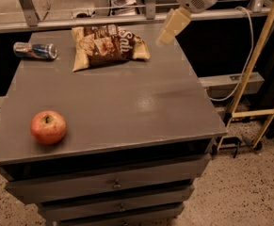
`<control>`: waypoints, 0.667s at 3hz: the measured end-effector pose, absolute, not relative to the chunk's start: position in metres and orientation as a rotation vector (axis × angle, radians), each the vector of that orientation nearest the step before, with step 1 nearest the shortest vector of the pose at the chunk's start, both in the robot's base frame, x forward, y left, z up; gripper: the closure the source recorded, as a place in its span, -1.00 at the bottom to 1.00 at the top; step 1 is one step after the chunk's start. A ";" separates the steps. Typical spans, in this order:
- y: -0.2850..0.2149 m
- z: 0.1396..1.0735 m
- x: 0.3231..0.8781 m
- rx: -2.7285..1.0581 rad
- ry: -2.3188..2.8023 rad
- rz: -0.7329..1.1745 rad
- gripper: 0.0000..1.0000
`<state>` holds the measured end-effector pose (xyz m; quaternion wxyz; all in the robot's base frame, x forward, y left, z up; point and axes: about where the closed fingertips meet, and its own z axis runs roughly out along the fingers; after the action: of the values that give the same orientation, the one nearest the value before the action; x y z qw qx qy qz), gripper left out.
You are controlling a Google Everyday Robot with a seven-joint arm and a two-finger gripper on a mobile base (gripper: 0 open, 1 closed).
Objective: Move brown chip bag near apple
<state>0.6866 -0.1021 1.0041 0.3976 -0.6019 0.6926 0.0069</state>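
Observation:
The brown chip bag (108, 47) lies flat at the back middle of the grey cabinet top (127, 98), tan and dark brown with white lettering. The red apple (48, 126) sits near the front left corner, well apart from the bag. My gripper (168, 30) hangs from the white arm at the upper right, above the back right part of the top, just right of the bag and not touching it.
A small blue-silver can (35, 51) lies on its side at the back left. The cabinet has drawers (113, 185) below. A yellow frame (254, 79) and a white cable stand to the right, a metal rail (103, 20) behind.

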 end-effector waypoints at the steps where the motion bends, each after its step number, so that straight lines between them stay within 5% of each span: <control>1: -0.058 0.991 0.721 -1.459 1.728 0.147 -1.00; 2: -0.014 0.968 0.736 -1.411 1.749 0.327 -1.00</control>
<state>0.7357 -0.0144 0.9675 0.4218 -0.5633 0.6983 0.1308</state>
